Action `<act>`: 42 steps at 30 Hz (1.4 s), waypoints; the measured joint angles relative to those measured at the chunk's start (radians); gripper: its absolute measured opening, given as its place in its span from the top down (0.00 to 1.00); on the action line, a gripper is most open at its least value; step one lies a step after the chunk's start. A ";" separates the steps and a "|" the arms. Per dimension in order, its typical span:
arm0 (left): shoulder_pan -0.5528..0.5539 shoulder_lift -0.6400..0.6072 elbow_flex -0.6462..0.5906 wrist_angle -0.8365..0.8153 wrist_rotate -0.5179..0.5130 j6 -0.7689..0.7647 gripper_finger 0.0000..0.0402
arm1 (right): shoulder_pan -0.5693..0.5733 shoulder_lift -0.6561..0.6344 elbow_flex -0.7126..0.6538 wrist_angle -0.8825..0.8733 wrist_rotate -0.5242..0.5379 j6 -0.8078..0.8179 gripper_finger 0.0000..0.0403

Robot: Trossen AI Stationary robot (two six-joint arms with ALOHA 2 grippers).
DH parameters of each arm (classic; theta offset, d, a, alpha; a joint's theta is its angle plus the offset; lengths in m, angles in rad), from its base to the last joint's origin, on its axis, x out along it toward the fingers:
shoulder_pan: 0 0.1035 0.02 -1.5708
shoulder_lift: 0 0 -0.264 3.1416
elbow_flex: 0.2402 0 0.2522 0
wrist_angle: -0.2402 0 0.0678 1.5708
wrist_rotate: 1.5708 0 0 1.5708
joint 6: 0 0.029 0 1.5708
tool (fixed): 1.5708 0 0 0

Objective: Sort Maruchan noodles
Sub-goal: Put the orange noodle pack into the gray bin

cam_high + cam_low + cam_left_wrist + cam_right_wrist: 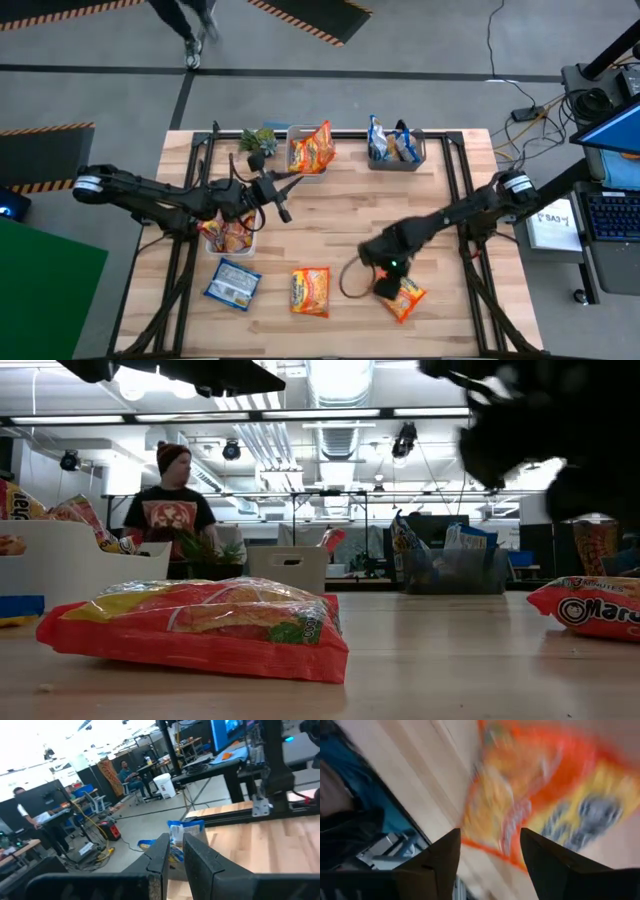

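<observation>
The noodle packets lie about the table. On bare wood are an orange one [310, 290] [200, 625], a blue one [232, 283] and another orange one [402, 299] [540, 795] [590, 610] near the front. My right gripper [385, 272] [490, 855] hovers open just above that last packet, which lies flat. A white bin [228, 236] holds red-pink packets. A far bin [310, 152] holds orange ones, and a clear bin [394, 146] holds blue ones [182, 831]. My left gripper [282, 203] [173, 857] is shut and in the air between the bins.
A small green plant [258, 138] stands at the far edge beside the orange bin. A cable loop [350, 282] hangs from my right arm next to the gripper. A person [170, 500] stands beyond the far edge. Bare wood shows between the packets in the middle.
</observation>
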 joint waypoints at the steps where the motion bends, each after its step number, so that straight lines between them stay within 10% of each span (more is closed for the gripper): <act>1: -0.006 0.000 0.000 -0.007 0.001 -0.002 0.91 | 0.019 0.000 -0.017 0.003 -0.004 0.034 0.53; 13: -0.054 0.000 0.000 -0.006 0.002 -0.002 0.91 | 0.101 0.030 -0.142 0.158 0.116 0.157 0.54; 21: -0.054 0.000 0.001 -0.008 0.002 -0.002 0.91 | -0.045 0.010 -0.076 0.203 0.758 0.060 0.54; 42: -0.053 0.203 0.001 -0.255 0.166 -0.284 0.91 | -0.119 -0.200 -0.239 0.278 0.839 -0.158 0.54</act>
